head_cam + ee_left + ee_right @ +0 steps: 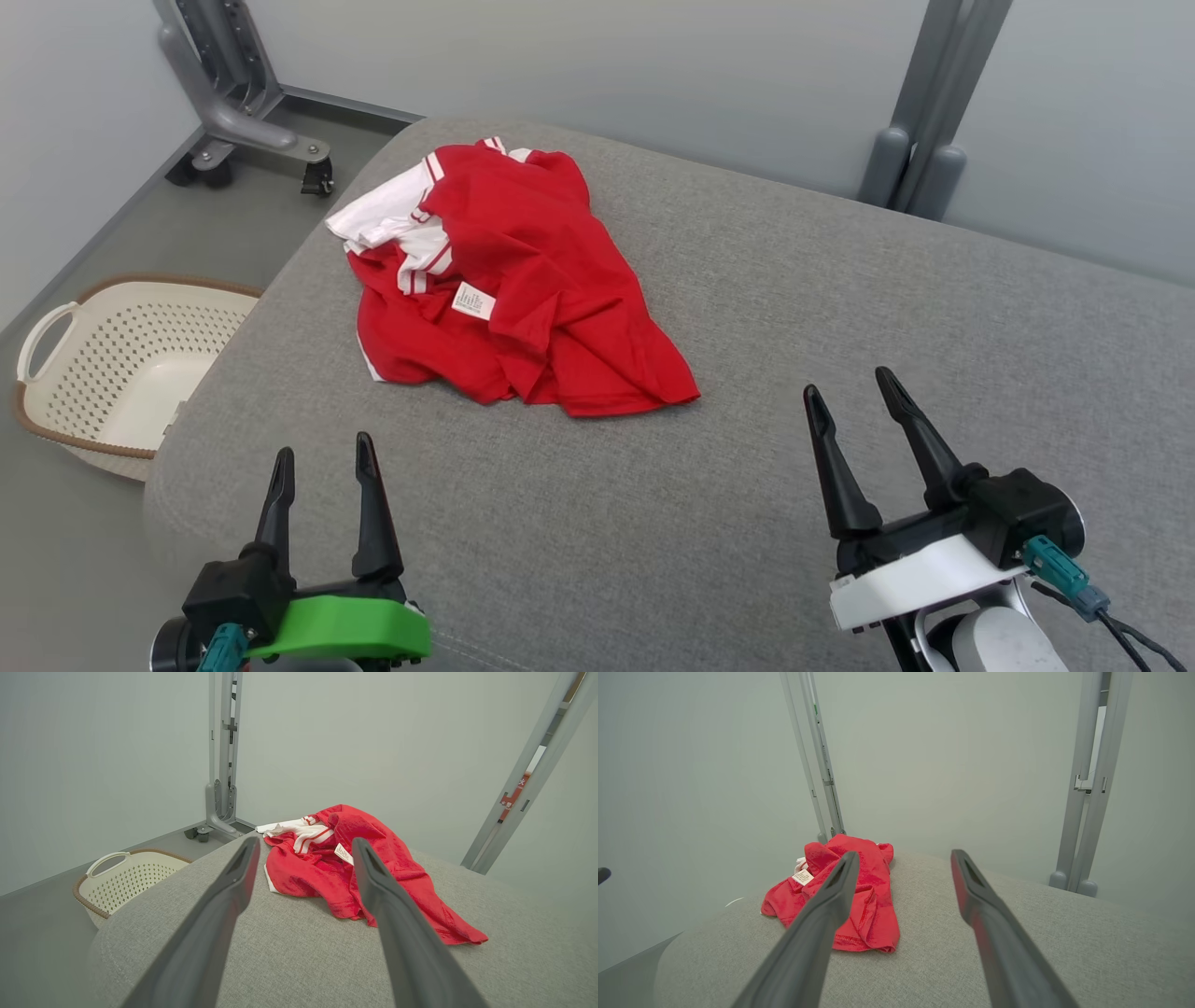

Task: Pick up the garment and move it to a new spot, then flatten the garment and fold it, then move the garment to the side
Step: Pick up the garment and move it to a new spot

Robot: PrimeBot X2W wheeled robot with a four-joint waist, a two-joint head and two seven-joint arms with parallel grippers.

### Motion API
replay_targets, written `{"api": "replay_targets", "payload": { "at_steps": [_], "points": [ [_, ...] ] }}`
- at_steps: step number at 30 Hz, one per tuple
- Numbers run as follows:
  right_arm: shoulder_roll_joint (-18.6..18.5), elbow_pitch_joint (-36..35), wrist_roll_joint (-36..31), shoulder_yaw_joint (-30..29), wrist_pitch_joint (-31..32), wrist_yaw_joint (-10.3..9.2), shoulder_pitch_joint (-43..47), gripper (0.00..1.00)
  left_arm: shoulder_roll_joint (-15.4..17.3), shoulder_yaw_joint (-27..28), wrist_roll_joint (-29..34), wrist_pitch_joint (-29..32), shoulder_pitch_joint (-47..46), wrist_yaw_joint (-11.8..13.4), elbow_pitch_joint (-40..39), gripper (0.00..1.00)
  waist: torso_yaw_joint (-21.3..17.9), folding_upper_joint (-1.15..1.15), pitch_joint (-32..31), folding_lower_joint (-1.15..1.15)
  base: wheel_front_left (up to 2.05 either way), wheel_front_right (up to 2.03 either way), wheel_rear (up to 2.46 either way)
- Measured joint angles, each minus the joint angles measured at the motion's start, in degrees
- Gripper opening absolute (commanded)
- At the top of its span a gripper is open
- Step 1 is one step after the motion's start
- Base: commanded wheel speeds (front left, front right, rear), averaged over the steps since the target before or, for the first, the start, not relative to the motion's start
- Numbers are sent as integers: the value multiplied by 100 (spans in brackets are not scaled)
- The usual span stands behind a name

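Item under task: red garment [523,280] with white panels and red-striped trim. Lies crumpled in a heap on the far left part of a grey upholstered cushion [747,420], close to its rounded left edge, touching neither pincer. Carries a white care label [473,301], face up near the middle of the heap; print too small to read. Kind of garment, front or back, sleeves: cannot tell through the folds. Lower layers hidden under the upper ones.

Near the cushion's front left corner: left gripper [323,446] on a green mount [345,627]. Fingers moderately parted, nothing between them, well short of the garment. Wrist and arm cut off by the head view's bottom edge.

Over the near right area of the cushion: right gripper [849,382] on a white mount [920,579]. Fingers likewise parted and empty, well apart from the garment's nearest hem. Height of either pincer above the fabric hard to judge.

On the floor to the left: cream perforated laundry basket [112,364] with brown rim and loop handle, partly hidden behind the cushion's edge. Behind: grey metal stand [252,121] on casters, top cut off. At far right: pair of grey uprights [920,159], likewise cut off.
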Motion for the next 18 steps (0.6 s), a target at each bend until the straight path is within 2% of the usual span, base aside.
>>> {"api": "replay_targets", "payload": {
  "at_steps": [8, 18],
  "points": [
    [1, 100, 108, 109, 0, 0, 2, 100, 1, 135, -207, 0, 12, -9, -79, 100, 51, 0, -43, 0, 0, 0, 0],
    [4, 10, -43, 38, 0, 3, -139, 100, 2, 469, 123, 0, -215, -91, -49, 100, -220, 0, 236, 0, 0, 0, 0]
  ]
}}
